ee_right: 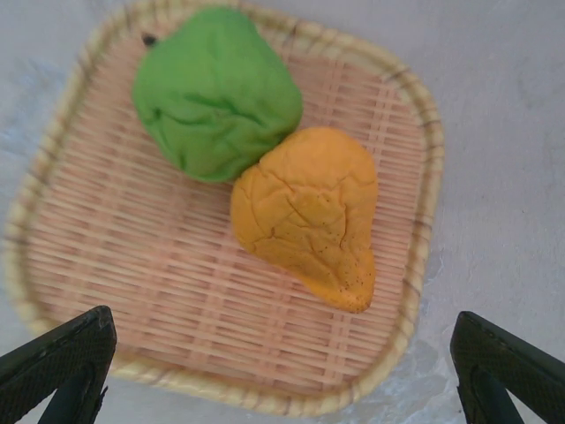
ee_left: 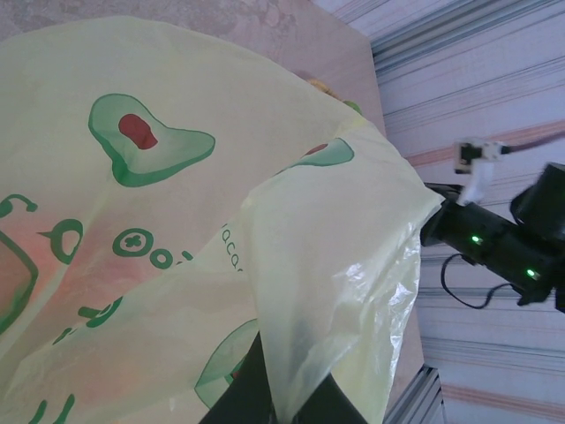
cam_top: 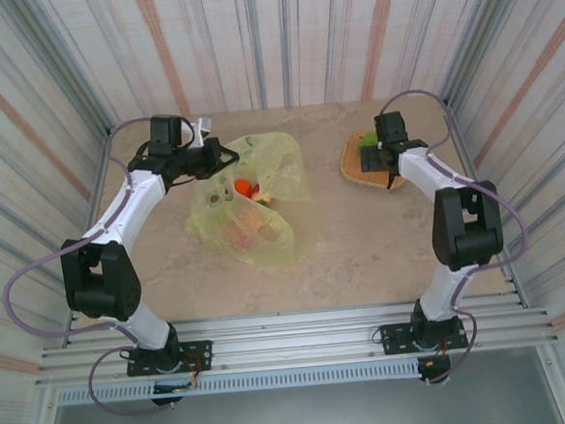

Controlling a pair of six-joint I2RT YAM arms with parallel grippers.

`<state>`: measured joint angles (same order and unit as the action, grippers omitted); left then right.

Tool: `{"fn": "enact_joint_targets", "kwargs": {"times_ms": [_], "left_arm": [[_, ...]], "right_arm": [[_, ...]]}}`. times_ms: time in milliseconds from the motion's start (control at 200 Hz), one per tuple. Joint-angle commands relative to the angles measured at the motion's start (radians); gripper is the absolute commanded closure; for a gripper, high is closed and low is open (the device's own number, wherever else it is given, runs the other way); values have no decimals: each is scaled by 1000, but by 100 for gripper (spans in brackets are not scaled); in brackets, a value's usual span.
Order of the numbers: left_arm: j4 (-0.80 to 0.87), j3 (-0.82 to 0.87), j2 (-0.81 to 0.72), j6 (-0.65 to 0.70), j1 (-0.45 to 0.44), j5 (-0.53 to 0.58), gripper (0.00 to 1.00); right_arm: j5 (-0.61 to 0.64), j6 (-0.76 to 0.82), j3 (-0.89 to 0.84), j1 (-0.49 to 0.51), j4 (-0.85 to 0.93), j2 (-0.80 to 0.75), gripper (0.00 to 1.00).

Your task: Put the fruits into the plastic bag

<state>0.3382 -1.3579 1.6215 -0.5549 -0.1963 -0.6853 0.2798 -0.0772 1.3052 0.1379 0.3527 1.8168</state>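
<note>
A woven tray (cam_top: 354, 170) is sitting toward the far right of the beige table (cam_top: 363, 255). Striped wall panels (cam_top: 270, 38) are enclosing it on three sides, and aluminium rails (cam_top: 300, 329) are running along its near edge.

Over woven tray (ee_right: 422, 159): right gripper (ee_right: 282, 371) jaws spread wide, clear of both rims. green fruit (ee_right: 216, 93) and orange fruit (ee_right: 309, 216) touch, no gap between them; bare weave on near side. table (cam_top: 362, 245) bare between tray and plastic bag (cam_top: 248, 209). left gripper (cam_top: 225, 158) clamps bag rim; film drapes over its fingers (ee_left: 243, 406). walls (cam_top: 504, 51) close on three sides.
</note>
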Motion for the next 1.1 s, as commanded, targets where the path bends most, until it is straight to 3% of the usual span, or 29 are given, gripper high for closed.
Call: {"fn": "enact_joint_targets", "kwargs": {"times_ms": [0, 371, 1097], "left_arm": [[-16, 13, -32, -7, 3, -21, 100], [-22, 15, -26, -13, 6, -25, 100], [-21, 15, -17, -16, 9, -31, 100]], "right_arm": [[88, 103, 78, -10, 81, 81, 0], [159, 220, 227, -17, 129, 266, 6], [131, 267, 361, -32, 157, 389, 25]]}}
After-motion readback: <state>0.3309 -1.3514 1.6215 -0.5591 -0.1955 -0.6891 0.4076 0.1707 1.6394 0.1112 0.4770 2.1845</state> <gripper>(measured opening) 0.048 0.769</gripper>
